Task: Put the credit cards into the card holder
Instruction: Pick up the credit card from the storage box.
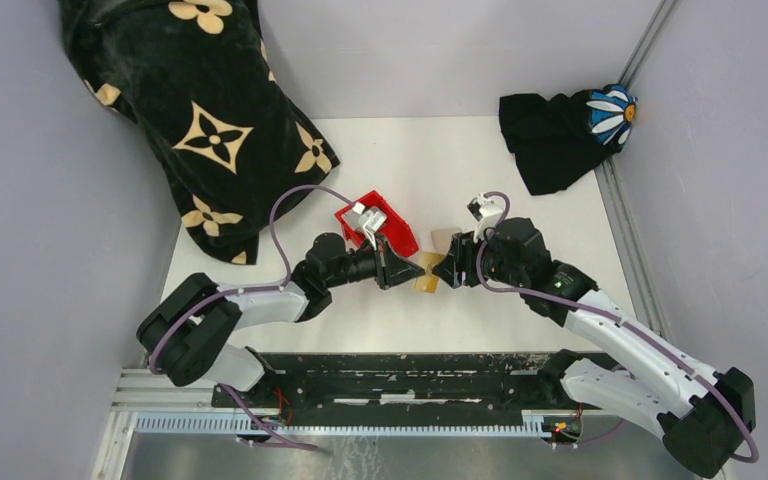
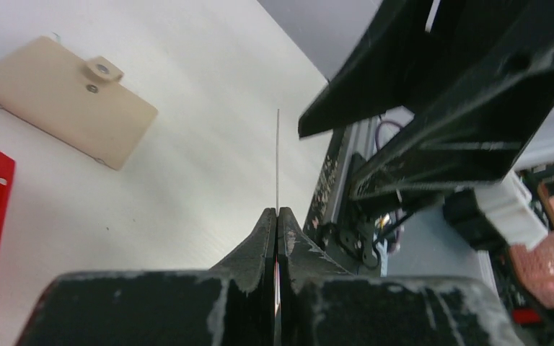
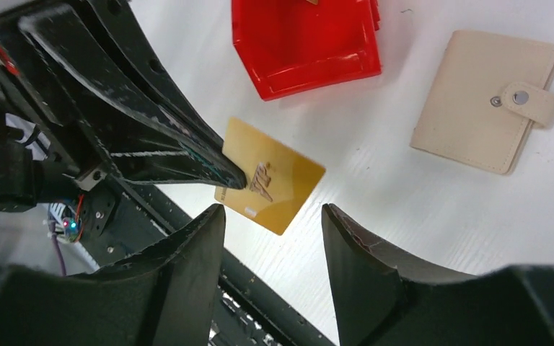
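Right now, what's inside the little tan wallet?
The card holder lies closed on the table, its snap tab folded over the front. Only its tan outside shows; the slots and anything in them are covered.

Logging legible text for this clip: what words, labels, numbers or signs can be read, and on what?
Gold card: dark emblem and small print, too blurred to read.
Card holder: no text.
Red bin: no text visible.
Patterned cloth: flower motifs only, no letters.

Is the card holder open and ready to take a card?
No, the card holder lies folded shut with its tab snapped over the front face.
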Action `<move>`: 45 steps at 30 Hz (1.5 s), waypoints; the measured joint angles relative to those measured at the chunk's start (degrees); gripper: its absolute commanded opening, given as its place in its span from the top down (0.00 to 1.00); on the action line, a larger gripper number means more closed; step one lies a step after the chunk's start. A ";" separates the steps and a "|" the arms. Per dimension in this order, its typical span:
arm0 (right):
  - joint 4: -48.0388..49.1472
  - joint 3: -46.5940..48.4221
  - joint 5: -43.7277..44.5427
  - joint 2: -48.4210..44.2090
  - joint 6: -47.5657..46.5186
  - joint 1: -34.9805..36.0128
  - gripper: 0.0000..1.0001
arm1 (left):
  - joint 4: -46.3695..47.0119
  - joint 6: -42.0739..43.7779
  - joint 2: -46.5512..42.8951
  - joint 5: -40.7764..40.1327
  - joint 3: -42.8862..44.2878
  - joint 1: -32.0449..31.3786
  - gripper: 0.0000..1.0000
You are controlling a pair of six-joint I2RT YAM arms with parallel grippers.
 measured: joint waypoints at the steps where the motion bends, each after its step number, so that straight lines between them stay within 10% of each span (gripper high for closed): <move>1: 1.09 -1.14 0.57 -0.17 0.42 0.00 0.41 | 1.16 -1.70 0.59 -1.84 0.04 0.00 0.97; 16: 20.02 -12.11 5.35 0.59 7.32 -2.40 0.47 | 9.22 -18.84 8.20 -11.58 3.37 0.00 0.97; 31: 44.41 -19.54 -10.73 11.93 21.05 -14.60 0.54 | 30.56 -34.53 23.65 -6.21 3.65 4.61 0.97; 45: 64.24 -22.36 -17.97 20.98 32.02 -16.68 0.99 | 36.79 -39.54 29.55 -4.66 6.25 5.53 0.97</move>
